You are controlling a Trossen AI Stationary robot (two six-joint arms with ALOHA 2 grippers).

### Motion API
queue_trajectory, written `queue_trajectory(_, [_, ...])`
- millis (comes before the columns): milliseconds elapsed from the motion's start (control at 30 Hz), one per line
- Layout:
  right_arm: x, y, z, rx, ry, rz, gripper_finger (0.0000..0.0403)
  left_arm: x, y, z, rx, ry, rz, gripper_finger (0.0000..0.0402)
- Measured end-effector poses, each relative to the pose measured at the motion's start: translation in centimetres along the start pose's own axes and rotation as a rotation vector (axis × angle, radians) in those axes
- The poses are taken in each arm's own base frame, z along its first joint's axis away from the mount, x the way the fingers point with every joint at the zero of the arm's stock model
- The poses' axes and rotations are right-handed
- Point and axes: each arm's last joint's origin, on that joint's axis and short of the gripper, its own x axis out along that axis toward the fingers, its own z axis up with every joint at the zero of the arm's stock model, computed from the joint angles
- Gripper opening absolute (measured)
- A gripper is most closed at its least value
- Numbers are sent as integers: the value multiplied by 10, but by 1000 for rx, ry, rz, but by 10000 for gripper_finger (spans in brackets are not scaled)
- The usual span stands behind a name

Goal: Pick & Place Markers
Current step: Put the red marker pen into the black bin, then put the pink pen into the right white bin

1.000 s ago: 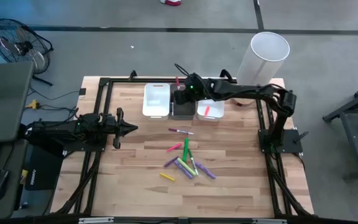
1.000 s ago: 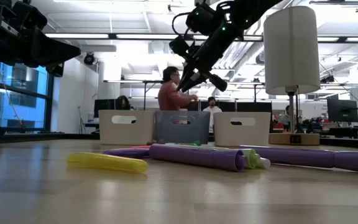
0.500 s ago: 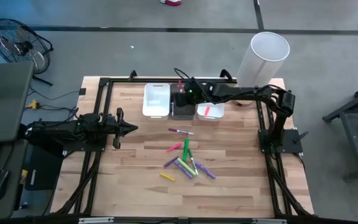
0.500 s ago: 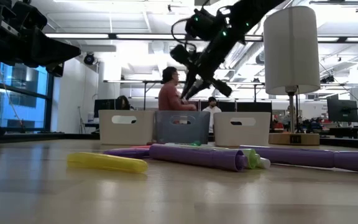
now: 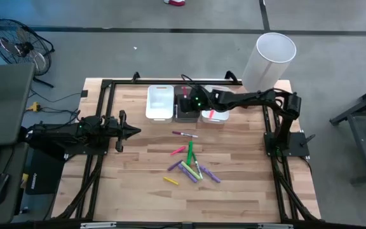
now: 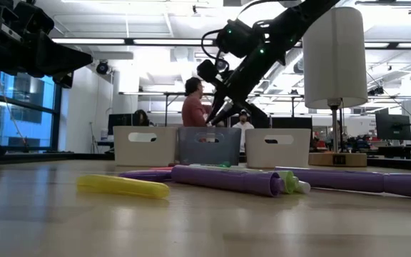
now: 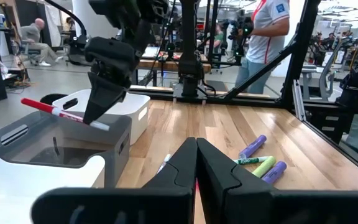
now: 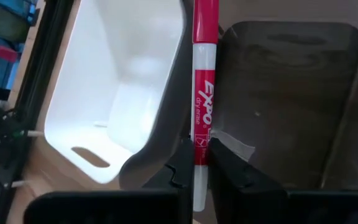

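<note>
- right gripper (image 8: 195, 163) is over the bin row at the far side of the table (image 5: 138, 159), fingers (image 8: 178, 168) pinched on a red marker (image 8: 202, 106)
- in the right wrist view the red marker runs straight out ahead of the fingertips, red label with "EXPO" print just past the grip, red cap at the far end
- directly under the gripper: dark bin (image 5: 184, 113); the marker lies along the edge between it and the white bin (image 5: 159, 102) on its one side
- left wrist view shows the red marker (image 7: 64, 114) tilted, sticking out sideways from the right gripper (image 7: 98, 111) just above the dark bin's (image 7: 55, 144) rim; cannot tell if it touches the rim
- second white bin (image 5: 213, 114) sits on the gripper's other side, with something red lying in it
- remaining markers (image 5: 190, 164) are well clear of the right gripper, scattered mid-table toward the near edge: green, purple, pink, yellow (image 5: 171, 181); one pink/purple pen (image 5: 185, 134) lies closest to the bins
- low view: purple marker (image 6: 227, 178) and yellow marker (image 6: 123, 186) lie flat in the foreground, bins behind them, right gripper (image 6: 220, 114) above the dark bin (image 6: 207, 145)
- left gripper (image 5: 132, 131) parked at the table's left side, well apart from bins and markers, jaws closed on nothing; its fingers (image 7: 179, 165) meet in the left wrist view
- people in the room behind the table, not near the arms
</note>
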Motion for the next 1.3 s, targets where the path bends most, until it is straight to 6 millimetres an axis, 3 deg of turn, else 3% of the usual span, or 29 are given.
queue_trajectory(467, [0, 0, 0, -35, 2, 0, 103, 0, 0, 0, 0, 0, 0, 1])
queue_trajectory(667, [-13, 8, 3, -139, -7, 46, 118, 0, 0, 0, 0, 0, 0, 1])
queue_trajectory(967, [-43, 35, -17, -525, 45, 208, 118, 0, 0, 0, 0, 0, 1, 1])
queue_trajectory(1300, [-56, 58, -70, -1033, 133, 376, 118, 0, 0, 0, 0, 0, 1, 1])
